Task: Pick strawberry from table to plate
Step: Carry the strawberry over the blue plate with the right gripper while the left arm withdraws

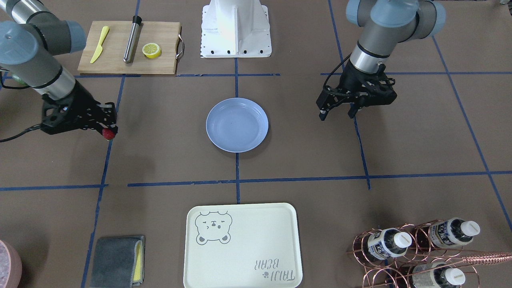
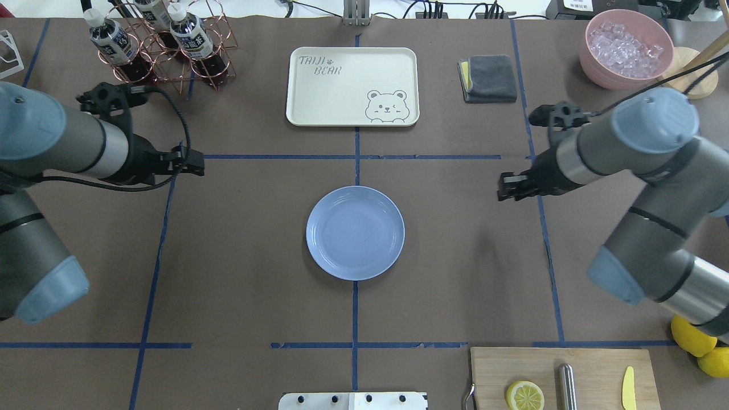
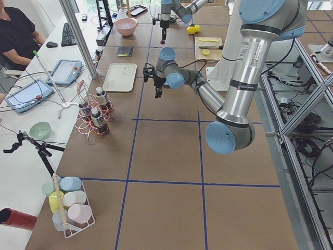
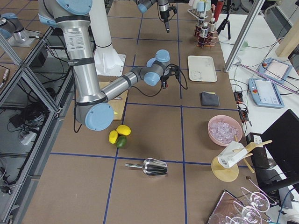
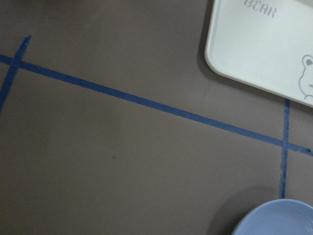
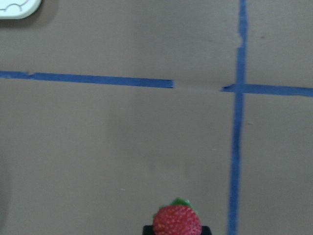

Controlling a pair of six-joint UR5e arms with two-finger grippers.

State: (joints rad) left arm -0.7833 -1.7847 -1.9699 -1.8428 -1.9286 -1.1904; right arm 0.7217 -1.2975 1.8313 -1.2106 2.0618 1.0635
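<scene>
The right fingers (image 1: 108, 128) are pinched on the strawberry (image 1: 108, 134), a small red berry. In the right wrist view its green cap pokes out past the berry, away from the camera. The berry looks lifted a little off the bench (image 1: 168, 160), but I cannot be sure.

The plate (image 1: 224, 136) sits in the middle of the bench. It is off to the robot's left of the berry and well apart from it. So I think the coming move is a sideways carry to over the plate, then letting go.

Between berry and plate I see only brown paper and a blue tape line (image 1: 107, 160). The plate has nothing in it.

The left fingers (image 1: 339, 105) are spread apart and hold nothing, on the other side of the plate. The cutting board (image 1: 128, 66) and the tray (image 1: 240, 248) are well off that path.
</scene>
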